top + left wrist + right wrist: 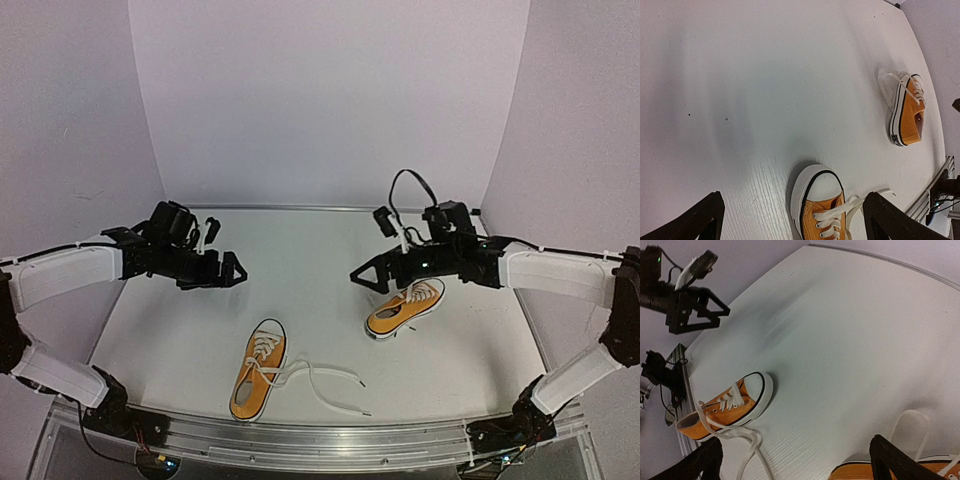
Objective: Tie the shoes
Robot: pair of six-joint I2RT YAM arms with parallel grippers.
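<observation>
Top external | white table point(300, 250), pale lilac walls point(330, 100) | left pincer point(226, 256) spread | right pincer point(372, 250) spread

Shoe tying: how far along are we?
Done: nothing clearly. The near shoe has laces trailing loose across the table; the far shoe shows a lace loop, knot unconfirmable. In hand: nothing; left gripper and right gripper hover open and empty. Left: tie at least the near shoe.
</observation>
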